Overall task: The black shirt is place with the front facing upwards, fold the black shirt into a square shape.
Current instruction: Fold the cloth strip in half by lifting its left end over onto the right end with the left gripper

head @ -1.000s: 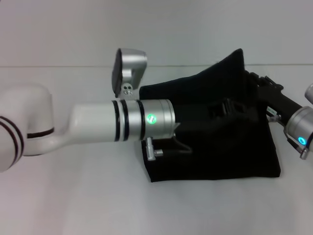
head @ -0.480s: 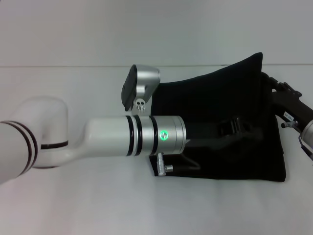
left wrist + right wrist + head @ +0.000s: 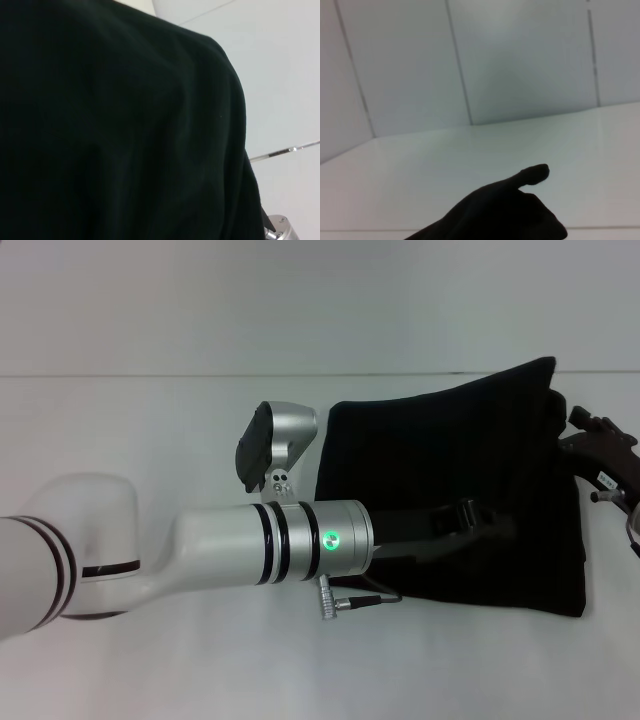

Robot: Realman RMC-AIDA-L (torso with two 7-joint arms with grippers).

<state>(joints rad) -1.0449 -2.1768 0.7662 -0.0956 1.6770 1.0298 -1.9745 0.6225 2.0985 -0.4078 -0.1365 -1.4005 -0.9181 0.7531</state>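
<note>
Head view: one black shirt [image 3: 470,490] lying bunched toward the table's [image 3: 150,440] right edge, one left gripper [image 3: 480,525] reaching across over it, one right gripper [image 3: 600,455] touching its right side; finger state impossible to tell. Left wrist view: filling with black cloth. Right wrist view: showing one cloth peak over the table.

Black shirt [image 3: 450,460] lying folded on white table [image 3: 150,420], right of centre in head view, showing as compact, roughly square dark block. Plain black fabric facing up; no lettering or label showing. Far-right corner peaking up higher than rest; near edge resting flat on table. Soft creases running across surface. In left wrist view, shirt [image 3: 115,130] filling most of frame. In right wrist view, only small raised fold [image 3: 505,210] showing.
</note>
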